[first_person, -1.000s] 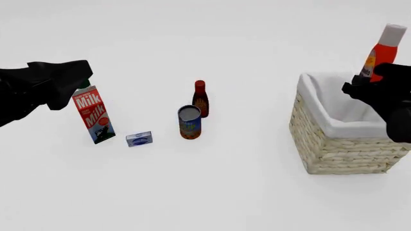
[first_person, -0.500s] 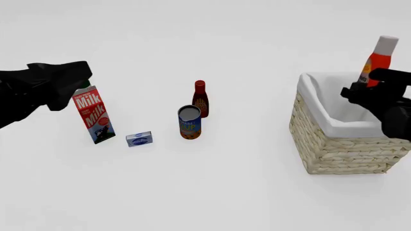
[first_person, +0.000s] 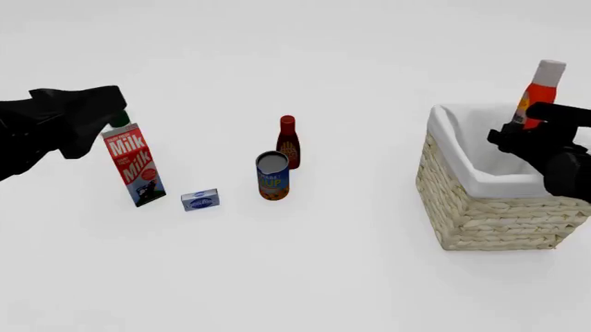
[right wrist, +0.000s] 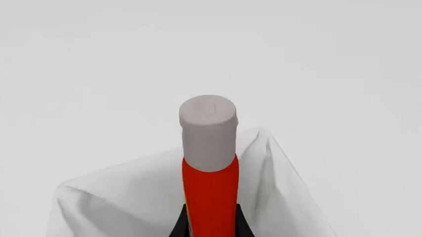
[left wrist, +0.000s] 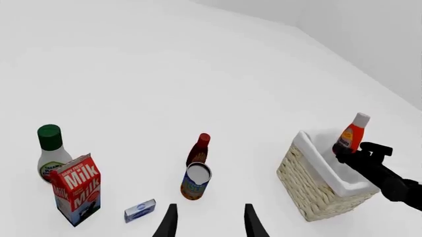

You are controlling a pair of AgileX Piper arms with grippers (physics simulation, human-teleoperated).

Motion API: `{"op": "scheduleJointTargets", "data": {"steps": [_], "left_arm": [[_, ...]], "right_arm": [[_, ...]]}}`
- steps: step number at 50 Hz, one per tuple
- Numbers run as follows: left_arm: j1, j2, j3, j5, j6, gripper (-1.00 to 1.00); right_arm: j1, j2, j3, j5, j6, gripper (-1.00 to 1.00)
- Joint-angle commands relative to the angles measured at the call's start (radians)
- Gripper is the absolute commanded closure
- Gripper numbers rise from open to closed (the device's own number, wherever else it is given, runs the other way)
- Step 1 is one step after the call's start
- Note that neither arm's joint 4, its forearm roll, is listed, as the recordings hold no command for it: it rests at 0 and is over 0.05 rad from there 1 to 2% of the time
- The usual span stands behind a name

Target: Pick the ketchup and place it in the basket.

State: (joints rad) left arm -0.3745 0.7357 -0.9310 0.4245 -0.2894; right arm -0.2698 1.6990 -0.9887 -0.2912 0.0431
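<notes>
At the front view's right edge, the right hand (first_person: 533, 131) was clamped on the ketchup (first_person: 536, 93), holding it nearly upright over the basket (first_person: 480, 207), presumably for lowering inside. The left hand (left wrist: 209, 223) hung idle, fingers apart, above the surface (first_person: 323, 277).

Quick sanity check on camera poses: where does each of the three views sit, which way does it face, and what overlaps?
Front view: fixed above and behind the arms, looking forward and down at the table; shows the left gripper and the right gripper holding the ketchup above the basket.
Left wrist view: behind the left fingers, high up, facing the groceries and basket.
Right wrist view: behind the right gripper, looking along the ketchup onto the basket's white lining.
Shared: all three show ketchup and basket.
</notes>
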Motion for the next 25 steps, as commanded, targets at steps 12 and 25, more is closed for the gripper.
{"op": "scheduleJointTargets", "data": {"steps": [12,25], "left_arm": [[0.001,-0.001,-0.01,0.003,-0.003,-1.0],[0.001,-0.006,-0.008,0.004,-0.005,-1.0]], "right_arm": [[-0.008,0.067,-0.059,0.039,0.011,1.0],[-0.012,0.075,-0.058,0.045,0.001,-1.0]]}}
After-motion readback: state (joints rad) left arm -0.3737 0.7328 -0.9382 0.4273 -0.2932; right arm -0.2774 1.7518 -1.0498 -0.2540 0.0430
